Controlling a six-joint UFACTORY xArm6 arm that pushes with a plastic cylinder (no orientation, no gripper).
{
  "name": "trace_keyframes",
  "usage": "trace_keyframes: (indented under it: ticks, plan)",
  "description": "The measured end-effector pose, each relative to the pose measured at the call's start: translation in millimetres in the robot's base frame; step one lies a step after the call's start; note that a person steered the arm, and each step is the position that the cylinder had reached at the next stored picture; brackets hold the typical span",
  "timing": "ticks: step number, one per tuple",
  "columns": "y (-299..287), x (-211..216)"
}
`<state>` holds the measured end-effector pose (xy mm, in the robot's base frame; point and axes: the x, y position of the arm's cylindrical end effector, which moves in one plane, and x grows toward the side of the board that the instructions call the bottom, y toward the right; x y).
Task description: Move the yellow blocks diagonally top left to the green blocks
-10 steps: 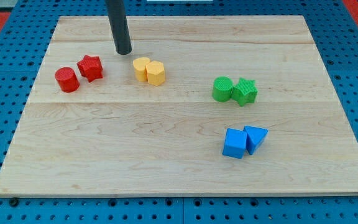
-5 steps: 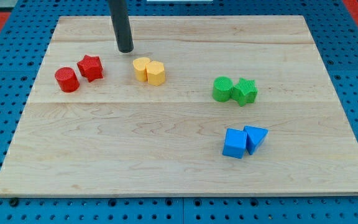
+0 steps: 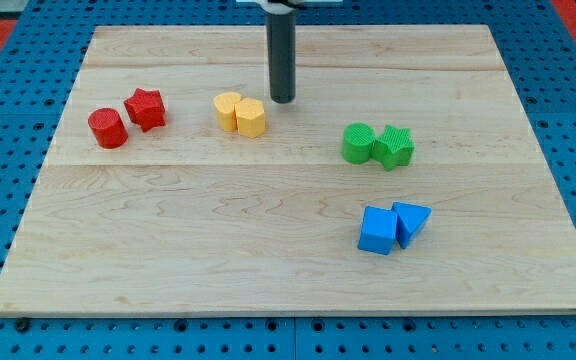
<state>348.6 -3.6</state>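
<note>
Two yellow blocks sit touching above the board's middle, towards the left: a rounded one [image 3: 228,109] on the left and a hexagonal one [image 3: 251,117] on the right. A green cylinder [image 3: 357,142] and a green star [image 3: 395,147] sit touching to the view's right of them and slightly lower. My tip [image 3: 282,100] rests on the board just up and right of the yellow pair, a small gap from the hexagonal block, and up-left of the green blocks.
A red cylinder [image 3: 107,128] and a red star [image 3: 146,108] sit at the left. A blue cube [image 3: 376,230] and a blue wedge [image 3: 411,222] sit at the lower right. The wooden board [image 3: 288,270] lies on a blue pegboard.
My tip has moved from up-left of the yellow blocks across to their upper right. No block has moved.
</note>
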Motion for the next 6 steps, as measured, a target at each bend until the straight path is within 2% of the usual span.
trace_keyframes:
  ticks: [1, 2, 4, 6]
  plan:
    - [-4, 38]
    - [-6, 57]
    - [-44, 68]
    - [-45, 49]
